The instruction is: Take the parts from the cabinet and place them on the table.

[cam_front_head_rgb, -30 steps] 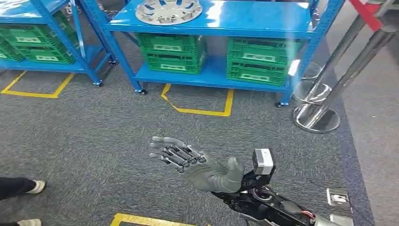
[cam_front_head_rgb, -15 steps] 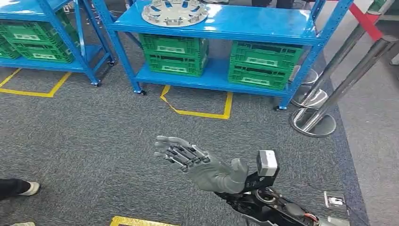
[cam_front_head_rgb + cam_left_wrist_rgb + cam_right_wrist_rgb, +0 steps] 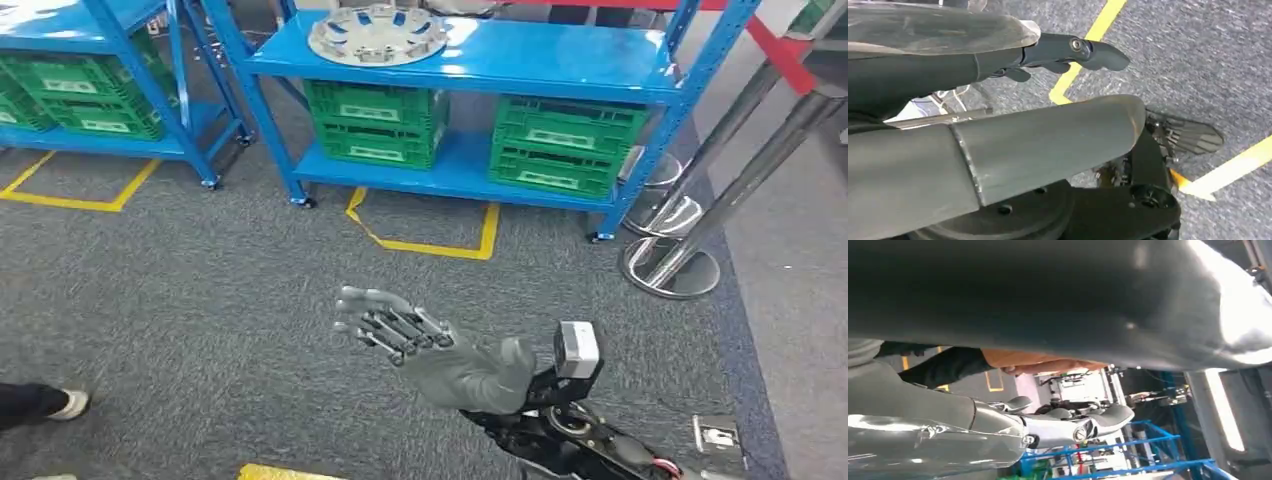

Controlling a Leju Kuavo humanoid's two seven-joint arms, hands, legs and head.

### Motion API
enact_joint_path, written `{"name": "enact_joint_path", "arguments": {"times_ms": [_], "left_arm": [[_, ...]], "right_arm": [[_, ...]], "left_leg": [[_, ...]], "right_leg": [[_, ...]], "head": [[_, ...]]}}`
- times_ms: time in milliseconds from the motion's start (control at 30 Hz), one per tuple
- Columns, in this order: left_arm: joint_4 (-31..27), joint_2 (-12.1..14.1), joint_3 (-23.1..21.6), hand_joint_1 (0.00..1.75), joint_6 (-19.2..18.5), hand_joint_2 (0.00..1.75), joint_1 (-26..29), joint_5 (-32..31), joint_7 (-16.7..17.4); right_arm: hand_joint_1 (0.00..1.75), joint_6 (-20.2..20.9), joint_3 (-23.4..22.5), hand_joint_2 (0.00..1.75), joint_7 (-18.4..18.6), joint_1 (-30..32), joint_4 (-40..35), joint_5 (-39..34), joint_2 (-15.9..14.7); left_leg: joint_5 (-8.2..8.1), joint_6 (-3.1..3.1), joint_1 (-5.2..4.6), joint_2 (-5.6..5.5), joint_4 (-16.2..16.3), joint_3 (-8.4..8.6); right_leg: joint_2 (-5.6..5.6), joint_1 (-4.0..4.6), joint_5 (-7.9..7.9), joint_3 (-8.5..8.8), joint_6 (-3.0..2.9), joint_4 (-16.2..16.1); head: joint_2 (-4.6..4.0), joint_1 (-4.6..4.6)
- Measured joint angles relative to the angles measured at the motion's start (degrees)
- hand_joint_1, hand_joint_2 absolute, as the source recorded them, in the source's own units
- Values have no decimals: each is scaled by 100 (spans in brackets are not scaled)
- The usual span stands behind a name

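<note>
1. The silver part (image 3: 377, 34) lies on the top shelf of the blue cabinet (image 3: 560, 60), near its left edge; nothing is taken yet.
2. My right hand (image 3: 430, 345) is empty with fingers spread, well apart from the part; my left hand's (image 3: 1068, 50) state I cannot tell.

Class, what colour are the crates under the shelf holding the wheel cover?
Green crates, clearest in the head view.

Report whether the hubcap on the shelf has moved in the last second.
No. The hubcap lies at the same spot near the left end of the shelf. Both slid down and right together in the head view, so the camera moved, not the hubcap.
</note>
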Motion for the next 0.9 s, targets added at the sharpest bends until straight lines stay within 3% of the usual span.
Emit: {"name": "enact_joint_path", "arguments": {"times_ms": [33,67,100,133,167,200,233,267,300,333,400,467,500,533,567,600,633,667,700,733,767,800,833,867,900], "left_arm": [[0,0,0,0,0,0,13,0,0],[0,0,0,0,-2,0,22,0,0],[0,-4,0,0,-4,0,21,0,0],[2,-5,0,0,-9,0,21,0,0],[18,53,0,0,-7,0,3,0,-2],[15,28,0,0,-9,0,0,0,-2],[15,26,0,0,-9,0,-2,0,-2],[15,20,0,0,-9,0,3,0,-2],[15,15,0,0,-9,0,-2,0,-2],[15,4,0,0,-9,0,-24,0,-2],[15,0,0,0,-9,0,-40,0,-13],[15,0,0,0,-9,0,-37,0,-17],[15,-2,0,0,-9,0,-20,0,-15],[15,-2,0,0,-9,0,-6,0,-17],[15,2,0,0,-9,0,4,0,-17],[15,4,0,0,-9,0,3,0,-17],[15,9,0,0,-9,0,3,-2,-18],[20,26,0,0,-7,0,4,-2,-17],[22,28,0,0,-4,0,19,-4,-15],[22,37,0,0,-4,0,7,-18,-15],[22,24,-2,0,-4,0,10,-18,-13],[22,22,-2,0,-4,0,11,-24,-13],[22,7,-2,0,-4,0,6,-28,-13],[22,9,-2,0,-4,0,11,-35,-13],[22,11,-2,0,-4,0,9,-37,-13]], "right_arm": [[0,0,0,0,2,11,0,0,-2],[0,0,0,0,2,13,0,0,-2],[0,0,0,0,4,13,0,0,-2],[0,0,0,0,4,14,0,0,-2],[0,-2,0,0,9,25,15,0,-4],[0,0,-2,0,4,23,13,0,-4],[0,-7,-2,0,9,51,13,0,-4],[0,-2,-2,0,4,59,7,0,-4],[0,-2,-2,0,7,51,-2,0,-4],[0,0,-2,0,4,53,-20,0,-2],[0,2,-9,0,0,41,-33,0,-2],[0,4,-11,0,9,45,-35,0,-2],[0,4,-11,0,9,45,-35,0,-2],[0,4,-11,0,9,44,-33,0,-2],[0,4,-11,0,9,44,-33,0,-2],[0,4,-13,0,9,44,-33,0,-2],[0,4,-13,0,9,43,-33,0,-2],[0,4,-15,0,9,48,-33,0,-2],[0,2,-15,0,24,44,-20,0,-2],[0,2,-22,0,9,33,-22,2,-2],[0,-2,-31,0,17,33,-37,4,-2],[0,5,-35,0,7,31,-44,4,-2],[0,2,-35,0,11,15,-59,2,-2],[0,-2,-37,0,9,18,-59,2,-2],[0,0,-39,0,4,-2,-61,4,-2]], "left_leg": [[-9,-73,32,5,2,41],[-46,-135,74,12,9,92],[-87,-197,121,13,31,146],[-146,-283,156,19,70,187],[-157,-331,172,4,83,208],[-177,-397,133,6,150,158],[-230,-454,137,22,145,156],[-233,-489,151,25,182,205],[-230,-506,169,25,181,248],[-208,-528,182,13,333,166],[-315,-504,162,0,1050,-303],[-622,-477,109,0,1922,-989],[-720,-444,86,-1,2103,-1209],[-717,-410,55,-2,2060,-1318],[-575,-344,7,-6,1768,-1316],[-308,-270,-47,-12,1355,-1232],[74,-180,-108,-23,864,-1110],[601,-74,-179,-55,417,-1019],[391,-77,-204,-133,531,-1037],[339,-89,-215,-140,402,-962],[362,-82,-207,-138,338,-904],[341,-64,-169,-120,281,-830],[388,-64,-145,-112,249,-691],[334,-61,-142,-102,212,-576],[292,-38,-137,-93,203,-497]], "right_leg": [[-13,-33,161,23,49,-143],[-29,-75,432,158,81,-502],[-47,-128,782,370,164,-1015],[-68,-182,1014,554,244,-1540],[-55,-109,780,512,277,-1506],[-128,-70,664,507,96,-1559],[-72,-68,750,576,-44,-1487],[-68,-53,707,485,-113,-1476],[-30,-54,723,632,-170,-1470],[2,-57,712,689,-207,-1513],[-8,-44,688,768,-249,-1547],[2,4,625,853,-307,-1582],[21,34,581,908,-325,-1591],[43,59,531,977,-340,-1599],[69,86,465,1064,-351,-1601],[77,105,404,1144,-357,-1608],[79,118,343,1225,-362,-1619],[82,103,280,1179,-364,-1650],[145,142,221,1298,-331,-1678],[132,136,164,1284,-323,-1743],[147,145,229,1452,-299,-1774],[144,145,302,1507,-274,-1746],[133,178,267,1551,-245,-1736],[59,164,226,1494,-214,-1531],[7,160,187,1286,-186,-1118]], "head": [[0,4],[0,9],[0,13],[0,33],[-2,68],[0,110],[0,66],[0,15],[0,2],[0,-20],[0,-107],[0,-175],[0,-179],[0,-192],[0,-195],[0,-206],[0,-216],[0,-225],[0,-201],[0,-216],[0,-232],[0,-203],[0,-203],[-2,-155],[-2,-127]]}}
